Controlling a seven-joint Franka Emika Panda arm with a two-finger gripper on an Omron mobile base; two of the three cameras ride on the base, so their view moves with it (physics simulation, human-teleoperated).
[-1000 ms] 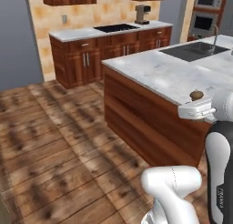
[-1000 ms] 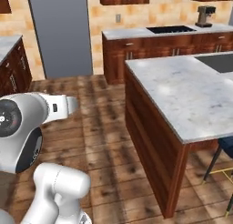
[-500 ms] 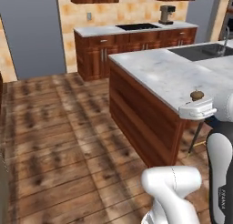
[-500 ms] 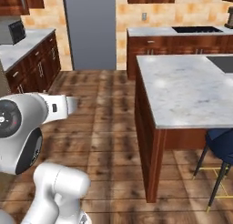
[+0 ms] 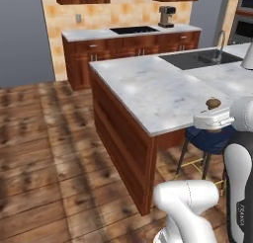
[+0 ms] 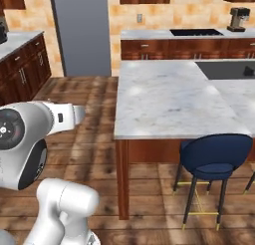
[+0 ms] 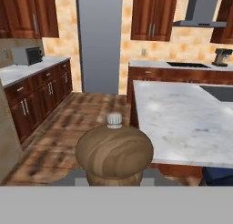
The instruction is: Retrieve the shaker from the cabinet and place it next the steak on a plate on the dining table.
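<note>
The shaker (image 7: 113,151), a dark brown wooden mill with a round knob, fills the lower middle of the hand view. My gripper (image 5: 213,116) is shut on it, and the fingers are hidden behind its body. In the left base view only the shaker's knob (image 5: 213,103) pokes up above the white hand, held level with the near edge of the dining table (image 5: 148,89). This marble-topped island (image 6: 164,97) lies ahead and to the right (image 7: 182,120). The steak and the plate are out of view. Reddish wall cabinets (image 7: 150,13) hang on the back wall; I cannot tell which is the task's cabinet.
A blue stool (image 6: 214,157) stands at the island's near side. An inset sink (image 5: 197,59) with a faucet (image 5: 221,39) is at the island's far end. A grey fridge (image 7: 99,41), low counters and a coffee machine (image 5: 167,16) line the walls. Open wooden floor lies left of the island.
The base has moved, so the whole scene has shifted: the island now sits closer and more central, and the stool has come into view. The shaker stays in the shut gripper.
</note>
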